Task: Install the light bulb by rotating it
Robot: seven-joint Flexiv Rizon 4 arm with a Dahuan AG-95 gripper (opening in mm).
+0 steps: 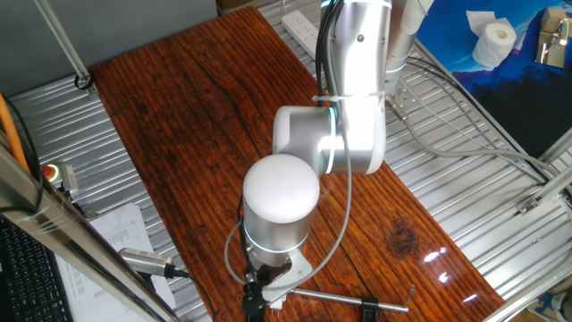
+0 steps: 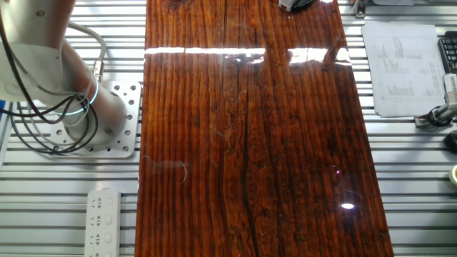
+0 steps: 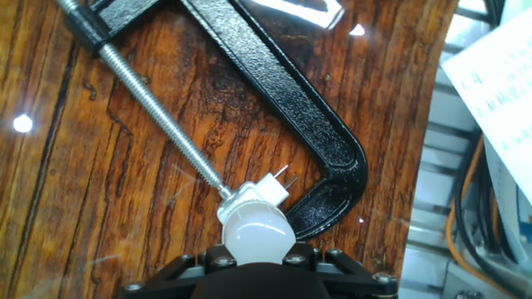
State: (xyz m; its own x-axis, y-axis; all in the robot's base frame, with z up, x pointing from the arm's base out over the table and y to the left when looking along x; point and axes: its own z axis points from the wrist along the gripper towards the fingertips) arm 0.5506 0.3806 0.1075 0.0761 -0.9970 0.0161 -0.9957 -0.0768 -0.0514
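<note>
**The bulb sits low in the hand view, inside a black clamp**

Only the hand view shows the light bulb (image 3: pixel 258 235). It is white and round, at the bottom middle of that picture. It sits on a small white holder (image 3: pixel 256 197) with two thin metal pins. The round dome faces the camera, so the bulb's long way runs away from us, down toward the brown wooden tabletop (image 3: pixel 100 191). It looks to stand upright.

A black clamp (image 3: pixel 274 91) bends around the holder, from the top of the picture to the lower right. Its silver screw (image 3: pixel 150 108) runs from the upper left down to the holder and touches it.

The tool's (image 3: pixel 258 270) dark body fills the bottom edge, just under the bulb. Its fingers are hidden, so I cannot tell if they are spread or pinching the bulb.

In one fixed view the big silver arm (image 1: pixel 344 107) hangs over the tabletop and covers the bulb. A toilet paper roll (image 1: pixel 493 43) sits at the upper right.

The other fixed view shows the long tabletop, the arm's base (image 2: pixel 86 107) at the left and a white power strip (image 2: pixel 103 221) at the lower left.
</note>
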